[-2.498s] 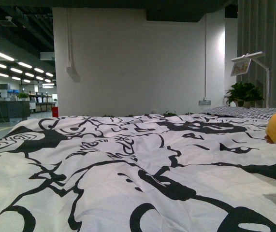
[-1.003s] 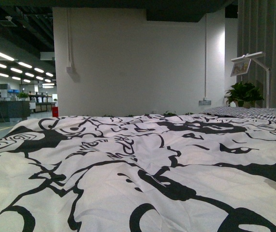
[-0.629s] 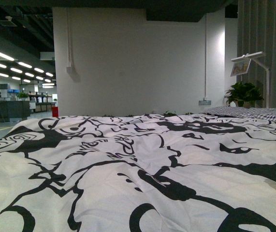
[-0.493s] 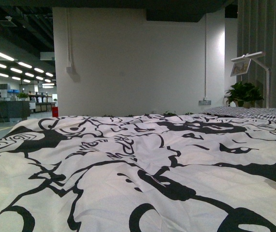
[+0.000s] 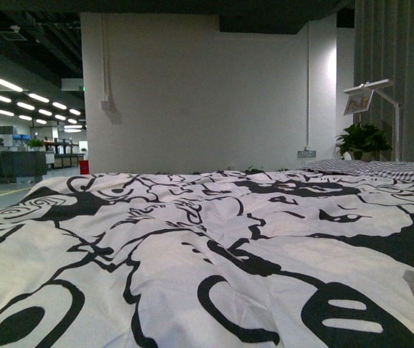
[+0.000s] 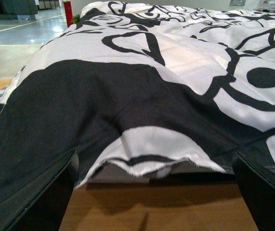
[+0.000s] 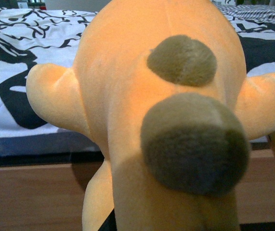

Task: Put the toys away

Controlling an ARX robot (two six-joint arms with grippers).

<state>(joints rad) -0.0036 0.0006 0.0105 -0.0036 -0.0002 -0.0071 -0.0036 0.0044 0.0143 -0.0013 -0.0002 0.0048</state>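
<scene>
Soft, fuzzy yellow-orange plush animal (image 7: 142,120) looks light and squashy; pinch its rounded body. Left end effector (image 6: 156,190) stands apart; right end effector's state I cannot tell.

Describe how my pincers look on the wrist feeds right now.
The left pincer has two plain matte black fingers, broad and straight-edged, with no markings or cables showing. Of the right pincer only a dark sliver shows past the orange plush toy.
</scene>
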